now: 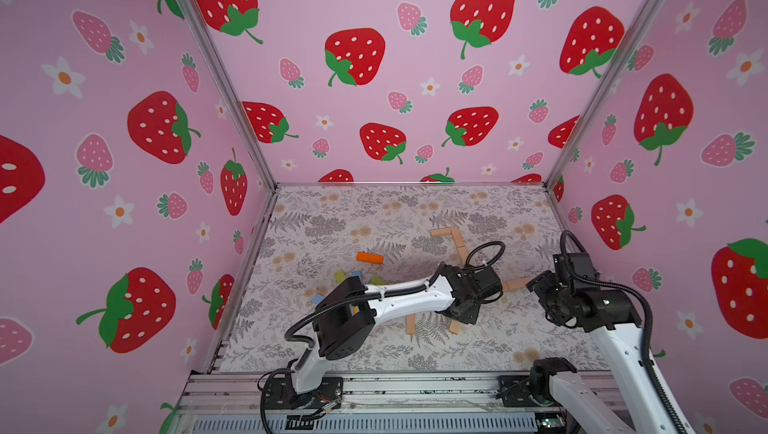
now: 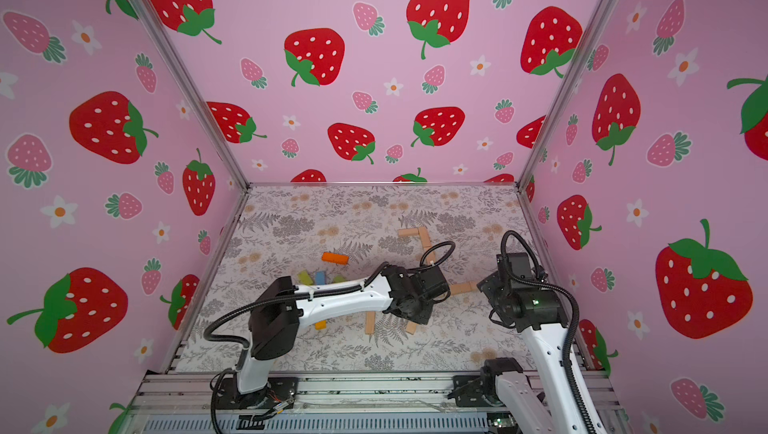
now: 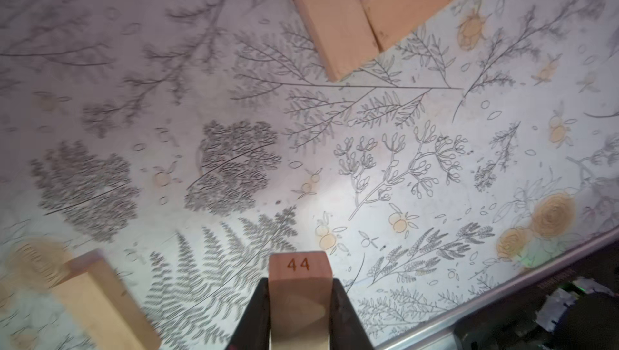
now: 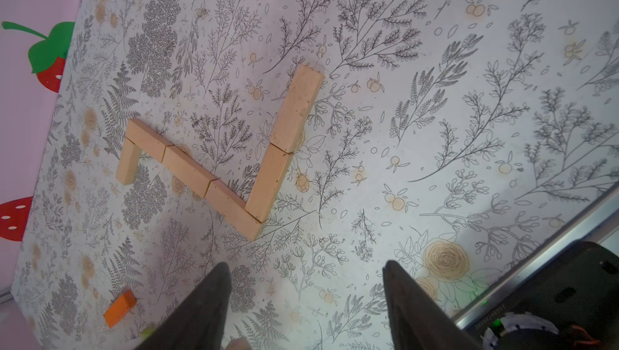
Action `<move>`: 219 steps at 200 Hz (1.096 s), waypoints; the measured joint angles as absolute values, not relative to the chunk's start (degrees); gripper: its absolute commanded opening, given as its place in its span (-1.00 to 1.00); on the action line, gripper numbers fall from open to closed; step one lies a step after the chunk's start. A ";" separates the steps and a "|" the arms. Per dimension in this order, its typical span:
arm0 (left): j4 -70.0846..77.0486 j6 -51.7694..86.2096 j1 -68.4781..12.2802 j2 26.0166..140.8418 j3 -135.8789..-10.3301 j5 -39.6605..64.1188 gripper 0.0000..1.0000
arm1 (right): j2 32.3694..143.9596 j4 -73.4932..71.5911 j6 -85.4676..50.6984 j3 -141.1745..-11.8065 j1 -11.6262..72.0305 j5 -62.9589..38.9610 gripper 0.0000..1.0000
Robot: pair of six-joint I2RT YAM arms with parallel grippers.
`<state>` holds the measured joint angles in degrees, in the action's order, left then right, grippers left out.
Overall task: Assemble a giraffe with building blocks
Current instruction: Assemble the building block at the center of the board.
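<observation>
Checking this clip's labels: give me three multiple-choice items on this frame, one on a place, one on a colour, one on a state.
1. Where is the orange block? A) lying alone on the mat B) held in the air C) stacked on another block
2. The block in the left hand is: A) blue B) tan C) green
3. The right hand is: A) open, empty B) shut on something C) shut, empty
Answers: A, nothing touches it; B, plain wood shows in its grip; A, wide gap, nothing in it.
</observation>
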<state>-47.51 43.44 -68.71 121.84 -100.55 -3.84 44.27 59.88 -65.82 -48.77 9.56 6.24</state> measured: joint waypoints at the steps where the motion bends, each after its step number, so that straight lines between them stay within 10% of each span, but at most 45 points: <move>1: -47.55 43.35 -68.75 122.08 -100.79 -3.73 -0.74 | 44.21 59.94 -65.78 -48.71 9.45 6.11 0.46; 127: -58.02 39.31 -70.46 143.04 -127.52 -3.18 -0.66 | 42.83 59.33 -65.47 -45.36 7.07 3.68 0.46; 192: -60.01 39.03 -68.01 143.35 -128.64 -3.20 0.10 | 43.22 59.46 -64.82 -45.36 7.11 2.66 0.45; 219: -58.76 38.94 -67.61 142.28 -126.34 -2.02 0.13 | 43.59 59.55 -64.58 -45.36 7.11 2.00 0.45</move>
